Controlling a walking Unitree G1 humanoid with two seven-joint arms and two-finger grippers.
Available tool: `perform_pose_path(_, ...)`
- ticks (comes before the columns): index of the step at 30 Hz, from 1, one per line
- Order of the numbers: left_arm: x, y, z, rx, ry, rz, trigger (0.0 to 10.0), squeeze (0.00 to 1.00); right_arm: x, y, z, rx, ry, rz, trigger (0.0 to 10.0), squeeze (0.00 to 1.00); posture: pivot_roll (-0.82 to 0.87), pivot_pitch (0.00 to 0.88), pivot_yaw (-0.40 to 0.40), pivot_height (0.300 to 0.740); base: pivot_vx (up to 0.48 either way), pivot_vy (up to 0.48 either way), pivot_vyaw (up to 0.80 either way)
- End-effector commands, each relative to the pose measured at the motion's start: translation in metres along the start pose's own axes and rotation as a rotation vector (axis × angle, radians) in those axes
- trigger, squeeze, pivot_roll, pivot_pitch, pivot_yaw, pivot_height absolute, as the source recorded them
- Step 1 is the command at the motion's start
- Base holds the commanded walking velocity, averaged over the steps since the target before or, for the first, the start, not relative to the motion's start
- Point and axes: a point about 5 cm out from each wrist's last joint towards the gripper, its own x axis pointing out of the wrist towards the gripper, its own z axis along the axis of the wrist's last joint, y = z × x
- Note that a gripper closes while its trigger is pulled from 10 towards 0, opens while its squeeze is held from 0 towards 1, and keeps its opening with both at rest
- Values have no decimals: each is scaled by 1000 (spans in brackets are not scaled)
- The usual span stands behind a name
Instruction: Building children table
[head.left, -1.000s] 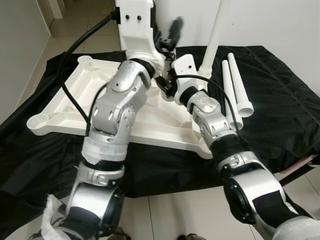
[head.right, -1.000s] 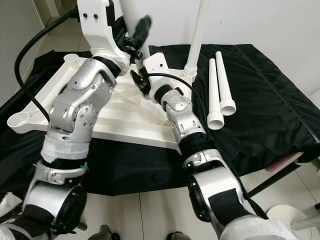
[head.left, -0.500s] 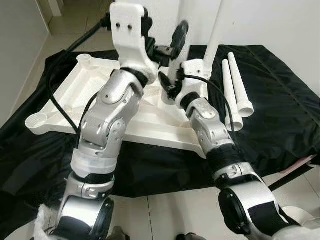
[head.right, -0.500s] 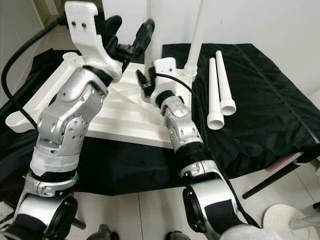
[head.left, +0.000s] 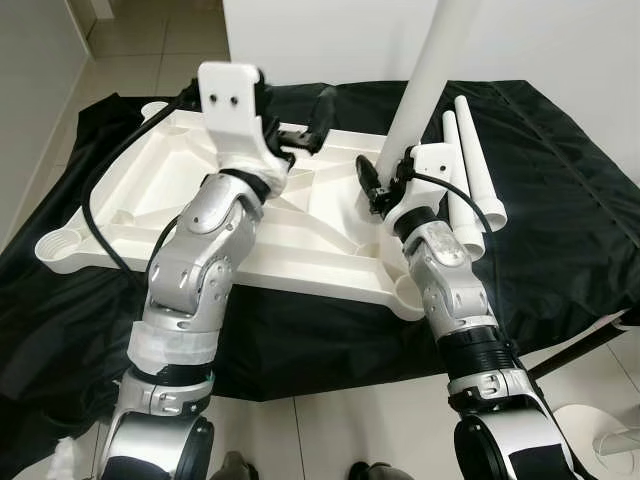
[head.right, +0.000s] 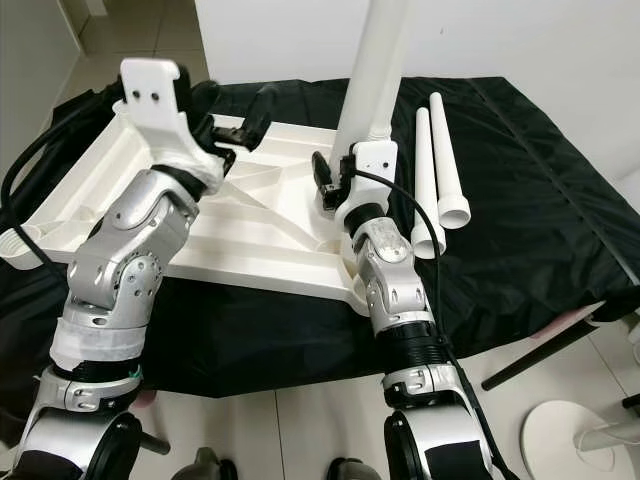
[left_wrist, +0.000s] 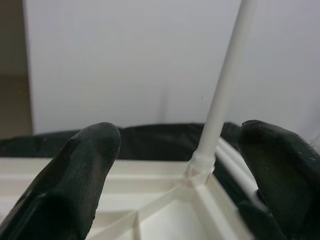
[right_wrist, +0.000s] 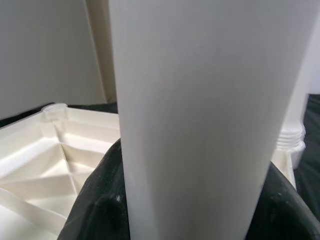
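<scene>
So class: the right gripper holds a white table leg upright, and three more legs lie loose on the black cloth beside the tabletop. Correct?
Not quite: two loose legs lie on the black cloth, as the right eye view shows. The right gripper does hold a white leg upright beside the tabletop.

Reaching forward with both silver arms, elbows bent. Lowering the left gripper (head.left: 300, 130) at mid-height, its black fingers (left_wrist: 75, 185) spreading wide apart with nothing between them. Holding the right gripper (head.right: 335, 180) lower and further right, wrist upright, black fingers (right_wrist: 95, 210) pressing on both sides of a white leg (right_wrist: 200, 115), clamping it.
</scene>
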Motion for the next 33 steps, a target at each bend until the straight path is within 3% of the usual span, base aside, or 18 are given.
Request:
perform_pose_path(1, -4, 0, -1, 38, 10, -15, 10000, 0, -6, 2, 4, -53, -14, 28, 10000, 0, -28, 99, 56, 740, 0, 0, 0)
perform_pose_path(8, -6, 5, 0, 37, 38, 5, 10000, 0, -19, 3, 7, -110, -18, 69, 10000, 0, -20, 100, 98, 740, 0, 0, 0)
perform_pose_path(9, -9, 5, -6, 106, 55, -5, 10000, 0, -25, 8, 7, -59, -38, 144, 10000, 0, -24, 103, 92, 740, 0, 0, 0)
perform_pose_path(14, -16, 3, -21, 71, 85, -40, 10000, 0, -29, 9, 4, -79, -49, 117, 10000, 0, -24, 112, 64, 740, 0, 0, 0)
perform_pose_path(15, -21, 0, -30, 14, 108, -59, 10000, 0, -32, 10, 2, -72, -40, 112, 10000, 0, -24, 116, 49, 740, 0, 0, 0)
perform_pose_path(20, -30, -6, -45, 14, 144, -63, 10000, 0, -35, 12, -3, -66, -21, 95, 10000, 0, -28, 118, 40, 740, 0, 0, 0)
perform_pose_path(33, -41, -13, -48, 108, 160, -140, 10000, 0, -41, 9, 2, -105, -26, 38, 10000, 0, -23, 100, 18, 740, 0, 0, 0)
